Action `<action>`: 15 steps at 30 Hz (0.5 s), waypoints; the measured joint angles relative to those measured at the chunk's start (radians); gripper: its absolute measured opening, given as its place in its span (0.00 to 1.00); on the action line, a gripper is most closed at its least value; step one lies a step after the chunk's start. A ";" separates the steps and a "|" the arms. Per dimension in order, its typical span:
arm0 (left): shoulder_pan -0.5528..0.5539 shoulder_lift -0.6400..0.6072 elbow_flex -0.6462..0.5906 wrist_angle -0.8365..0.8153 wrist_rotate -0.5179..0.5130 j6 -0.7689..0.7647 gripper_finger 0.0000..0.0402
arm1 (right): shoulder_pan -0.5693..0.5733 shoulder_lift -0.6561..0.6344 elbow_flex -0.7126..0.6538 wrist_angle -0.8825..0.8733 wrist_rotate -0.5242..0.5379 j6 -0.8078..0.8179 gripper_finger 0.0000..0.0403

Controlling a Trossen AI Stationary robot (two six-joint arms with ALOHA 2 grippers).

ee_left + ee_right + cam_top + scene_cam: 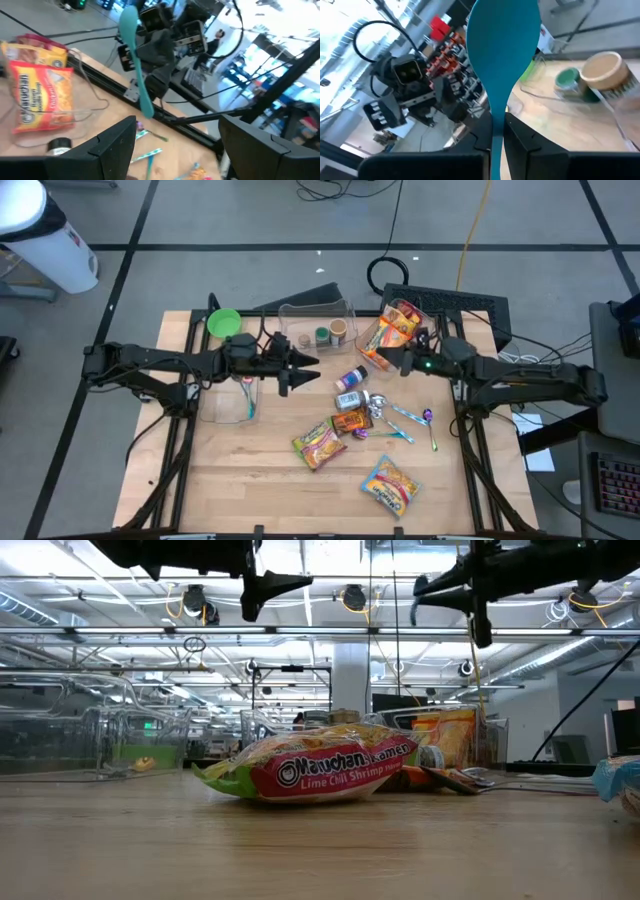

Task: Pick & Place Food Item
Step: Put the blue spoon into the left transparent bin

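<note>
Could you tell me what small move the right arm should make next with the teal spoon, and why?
Probably carry it toward the left gripper to hand it over. The right gripper is shut on the teal spoon, held high above the table, as the low view shows. The left gripper hangs open and empty over the table, beside the clear bin, so it seems free to take the spoon.

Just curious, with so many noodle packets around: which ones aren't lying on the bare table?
The orange noodle packet standing in the clear bin at the table's back, and the packets behind it; the others lie flat on the wood.
</note>
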State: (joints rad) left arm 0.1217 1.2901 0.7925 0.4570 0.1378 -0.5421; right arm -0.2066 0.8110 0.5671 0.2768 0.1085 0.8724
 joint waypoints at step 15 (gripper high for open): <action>-0.068 0.000 0.223 -0.472 -0.279 0.296 0.73 | 0.065 0.354 0.172 0.235 0.163 0.023 0.03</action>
State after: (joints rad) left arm 0.0536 1.2903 1.0155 -0.0150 -0.1413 -0.2457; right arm -0.1413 1.1651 0.7386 0.5116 0.2718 0.8959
